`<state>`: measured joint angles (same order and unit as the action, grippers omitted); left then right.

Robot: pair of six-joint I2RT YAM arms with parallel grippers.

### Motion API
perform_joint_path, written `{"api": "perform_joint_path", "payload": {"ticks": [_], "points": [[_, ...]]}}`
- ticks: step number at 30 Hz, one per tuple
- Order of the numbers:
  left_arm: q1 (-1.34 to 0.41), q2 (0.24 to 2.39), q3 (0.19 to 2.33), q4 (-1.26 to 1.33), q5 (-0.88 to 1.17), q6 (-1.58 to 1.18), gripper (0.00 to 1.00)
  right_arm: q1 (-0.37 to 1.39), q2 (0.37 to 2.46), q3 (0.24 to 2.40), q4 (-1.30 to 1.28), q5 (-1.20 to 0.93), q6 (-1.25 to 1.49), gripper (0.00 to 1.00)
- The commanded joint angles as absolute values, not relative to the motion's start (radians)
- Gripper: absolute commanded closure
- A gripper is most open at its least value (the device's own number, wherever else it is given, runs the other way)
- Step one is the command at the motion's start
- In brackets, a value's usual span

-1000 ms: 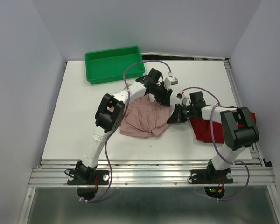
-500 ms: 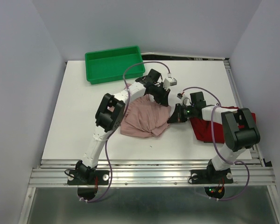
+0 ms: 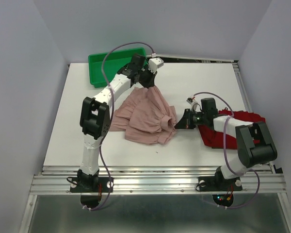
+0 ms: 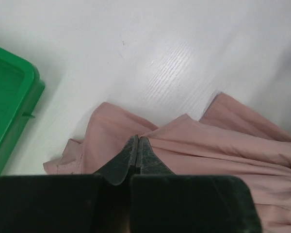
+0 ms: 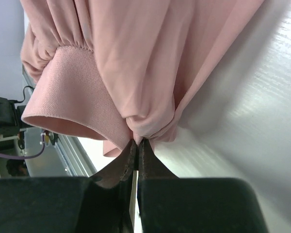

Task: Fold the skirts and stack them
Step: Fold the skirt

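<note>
The dusty pink ruffled skirt [image 3: 145, 116] lies partly spread across the middle of the table. My left gripper [image 3: 149, 83] is shut on its far edge, near the tray, and holds that edge up; in the left wrist view the closed fingertips [image 4: 137, 141] pinch the pink cloth [image 4: 223, 145]. My right gripper [image 3: 178, 124] is shut on the skirt's right end, where the wrist view shows bunched pink cloth [image 5: 145, 127] between its tips [image 5: 137, 143]. The dark red skirt [image 3: 235, 128] lies crumpled at the right, under the right arm.
A green plastic tray [image 3: 117, 65] stands at the back left, close behind the left gripper; its corner [image 4: 9, 107] shows in the left wrist view. The table's metal rail [image 3: 155, 180] runs along the near edge.
My left gripper closed on the pink skirt's edge and pulled it back and left toward the tray, spreading the cloth out. The right gripper closed on the skirt's right end and stayed put.
</note>
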<state>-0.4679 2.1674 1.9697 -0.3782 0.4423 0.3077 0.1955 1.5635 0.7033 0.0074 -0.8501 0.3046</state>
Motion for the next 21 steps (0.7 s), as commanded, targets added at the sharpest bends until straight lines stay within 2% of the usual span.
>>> {"api": "perform_joint_path", "payload": {"ticks": [1, 6, 11, 17, 18, 19, 21], "points": [[-0.491, 2.109, 1.873, -0.350, 0.350, 0.374, 1.00, 0.187, 1.482, 0.646, 0.021, -0.876, 0.327, 0.99], [-0.491, 2.056, 1.761, -0.402, 0.373, 0.445, 1.00, 0.187, 1.434, 0.627, 0.003, -0.890, 0.308, 0.99], [-0.491, 1.880, 1.505, -0.400, 0.426, 0.524, 1.00, 0.187, 1.451, 0.627, -0.023, -0.893, 0.317, 0.99], [-0.488, 1.712, 1.321, -0.495, 0.462, 0.650, 1.00, 0.187, 1.491, 0.627, -0.011, -0.897, 0.325, 0.99], [-0.485, 1.698, 1.307, -0.515, 0.462, 0.669, 0.94, 0.187, 1.502, 0.627, -0.011, -0.899, 0.328, 0.99], [-0.483, 1.666, 1.293, -0.546, 0.457, 0.705, 0.76, 0.187, 1.508, 0.627, -0.008, -0.902, 0.330, 0.99], [-0.474, 1.628, 1.255, -0.542, 0.407, 0.712, 0.46, 0.187, 1.525, 0.627, 0.023, -0.903, 0.337, 0.99]]}}
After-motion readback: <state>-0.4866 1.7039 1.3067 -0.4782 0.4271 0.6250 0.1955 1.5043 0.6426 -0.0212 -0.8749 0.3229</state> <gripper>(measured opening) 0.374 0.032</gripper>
